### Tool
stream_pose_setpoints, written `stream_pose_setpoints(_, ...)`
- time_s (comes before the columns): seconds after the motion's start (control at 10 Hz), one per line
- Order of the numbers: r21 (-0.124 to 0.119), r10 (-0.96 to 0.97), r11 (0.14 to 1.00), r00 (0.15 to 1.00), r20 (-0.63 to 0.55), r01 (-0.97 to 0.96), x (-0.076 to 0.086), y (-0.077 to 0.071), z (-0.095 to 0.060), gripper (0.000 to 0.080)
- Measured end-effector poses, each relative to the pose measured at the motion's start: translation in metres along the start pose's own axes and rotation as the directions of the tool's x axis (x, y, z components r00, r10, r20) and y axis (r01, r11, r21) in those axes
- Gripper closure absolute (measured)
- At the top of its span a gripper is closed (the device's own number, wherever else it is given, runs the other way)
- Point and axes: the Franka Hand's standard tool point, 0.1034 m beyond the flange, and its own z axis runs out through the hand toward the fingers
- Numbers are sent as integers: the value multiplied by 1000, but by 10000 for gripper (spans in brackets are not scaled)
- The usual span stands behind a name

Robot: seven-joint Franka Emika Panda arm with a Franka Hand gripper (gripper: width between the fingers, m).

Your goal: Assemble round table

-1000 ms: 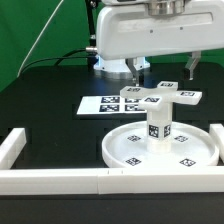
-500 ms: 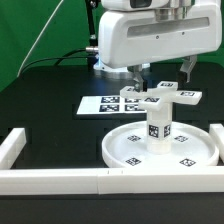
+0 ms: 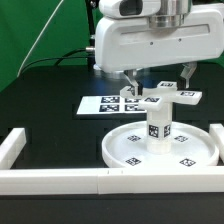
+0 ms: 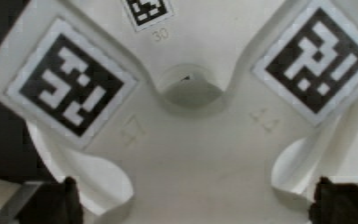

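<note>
- round disc (image 3: 160, 148) lies flat on the black table (image 3: 50, 105), near the front edge, toward the exterior view's right; it sits tucked into the angle of the white border rail (image 3: 60, 178), which likely keeps it from sliding while parts go on.
- short cylinder leg (image 3: 160, 128) stands upright at the disc's middle, tag facing the camera; looks seated in the disc, cannot tell how firmly.
- cross-shaped base (image 3: 165, 95) sits level on top of the leg, arms spread out over the disc; the stack reads as an upside-down table, so the base goes on last.
- in the wrist view the base (image 4: 185, 110) fills the picture from straight above, two tagged arms splayed either side of a rounded notch; the camera is lined up over the middle.
- gripper (image 3: 158, 78) hangs directly above the base, jaws wide apart and holding nothing; dark fingertips (image 4: 51, 200) show either side of the base's body, not touching it.
- placing it this way suits a straight descent to grasp the hub, probably to turn or press it home on the leg.
- marker board (image 3: 105, 104) lies flat just behind the disc, toward the table's middle, clear of the work.
- risk: off-centre closing could tilt the base or tip the leg.
</note>
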Motion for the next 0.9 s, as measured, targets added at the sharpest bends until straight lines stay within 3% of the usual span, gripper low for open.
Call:
stream_pose_setpoints(0.6,-1,5,1000,1000,13,-5,-4,4,6,151)
stream_pose_setpoints(0.7,-1,5,1000,1000,13,-5,-5,4,6,210)
stream_pose_setpoints(0.8,-1,5,1000,1000,13,-5,-5,4,6,210)
stream_pose_setpoints(0.9,-2,5,1000,1000,13,-5,-5,4,6,359)
